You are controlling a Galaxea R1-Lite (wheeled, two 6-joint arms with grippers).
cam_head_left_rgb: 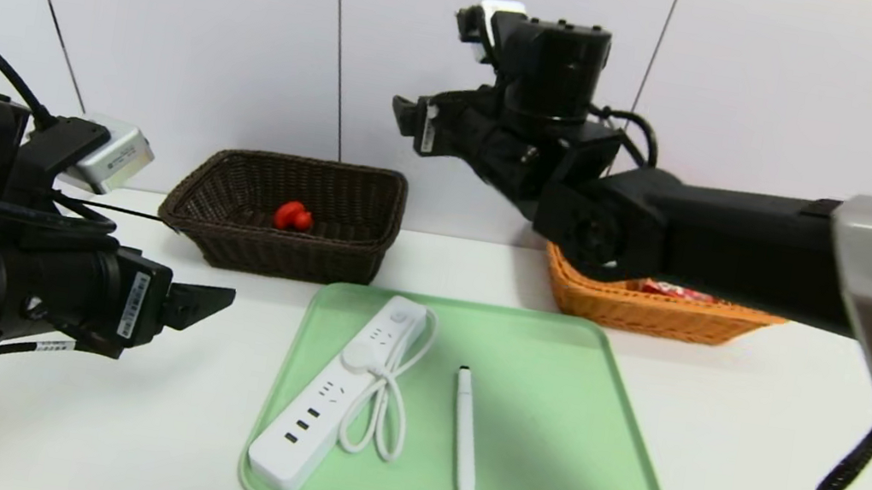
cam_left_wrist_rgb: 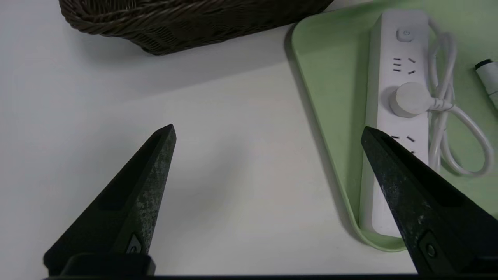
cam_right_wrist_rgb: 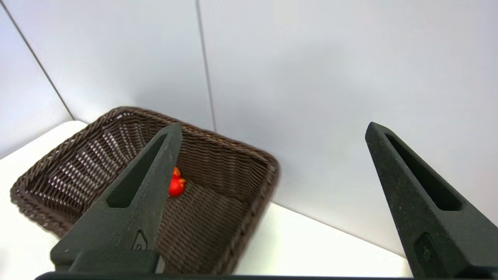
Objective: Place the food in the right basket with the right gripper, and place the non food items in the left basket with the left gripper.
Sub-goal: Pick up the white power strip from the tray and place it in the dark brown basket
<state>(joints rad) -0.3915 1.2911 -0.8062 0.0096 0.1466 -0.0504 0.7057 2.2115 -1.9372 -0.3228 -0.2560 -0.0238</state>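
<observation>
A white power strip (cam_head_left_rgb: 341,391) with its coiled cord and a slim white marker (cam_head_left_rgb: 465,444) lie on the green tray (cam_head_left_rgb: 551,401). A strip of the red food pouch (cam_head_left_rgb: 675,291) shows inside the orange-tan right basket (cam_head_left_rgb: 650,313), mostly hidden behind my right arm. My right gripper (cam_head_left_rgb: 407,120) hangs high above the table between the two baskets, open and empty (cam_right_wrist_rgb: 274,130). My left gripper (cam_head_left_rgb: 215,303) hovers low just left of the tray, open with nothing between its fingers (cam_left_wrist_rgb: 268,132); the power strip (cam_left_wrist_rgb: 400,77) lies beside one finger. The dark brown left basket (cam_head_left_rgb: 293,215) stands behind.
A small red object (cam_head_left_rgb: 293,216) sits in the dark basket (cam_right_wrist_rgb: 218,202), seen also in the right wrist view as a red object (cam_right_wrist_rgb: 177,186). A white wall runs close behind both baskets. The right arm's link spans over the orange basket. Bare white table surrounds the tray (cam_left_wrist_rgb: 330,77).
</observation>
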